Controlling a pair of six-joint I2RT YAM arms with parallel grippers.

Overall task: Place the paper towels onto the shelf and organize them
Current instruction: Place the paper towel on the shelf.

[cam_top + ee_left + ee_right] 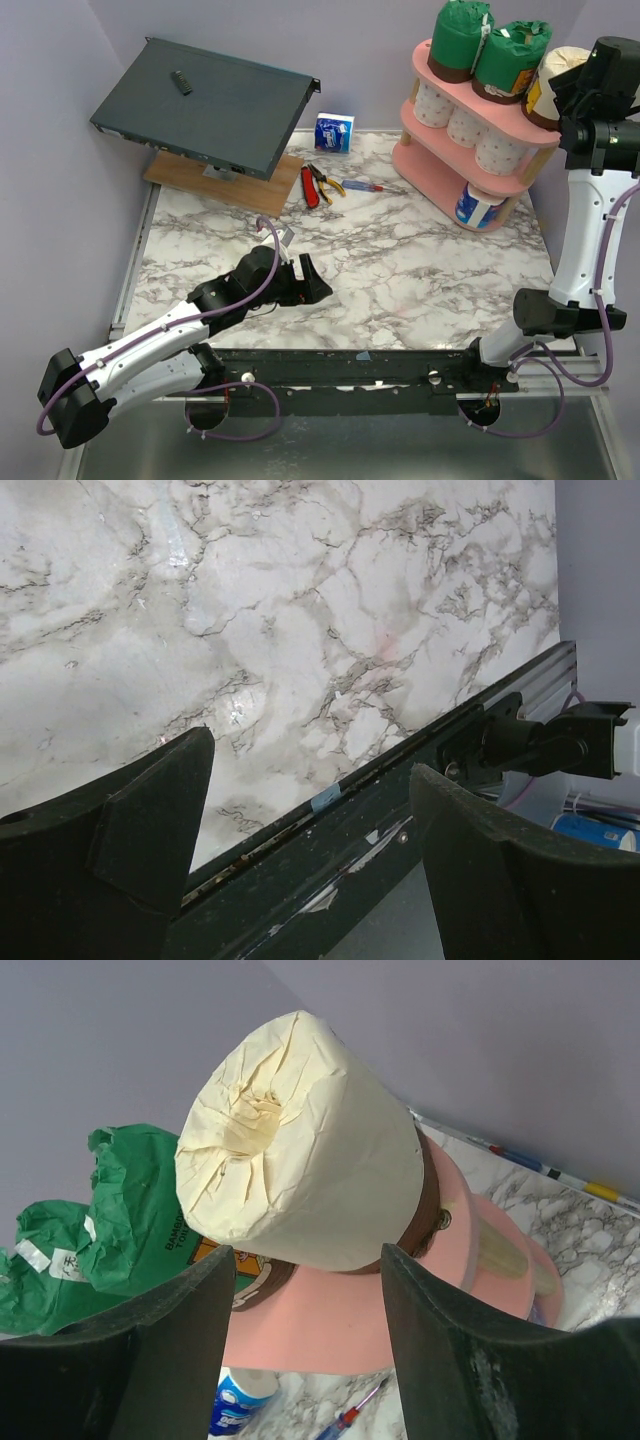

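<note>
Right gripper point(308, 1255), jaws parted, flanks the cream paper-wrapped roll point(300, 1140) on the top board of the pink three-tier shelf point(330, 1330); back straight out. Left gripper point(310, 760) gapes empty.

Lighting is even, diffuse and fairly bright in all three views. The marble table point(400, 280) carries small glare spots in the left wrist view, toward its near edge. A soft shadow lies under the grey box point(210, 100) at the table's far left corner. Fingers point(130, 850) of the left gripper point(312, 760) and of the right gripper point(308, 1255) read dark and slightly soft; the cream-wrapped roll point(310, 1150) is sharp.
</note>
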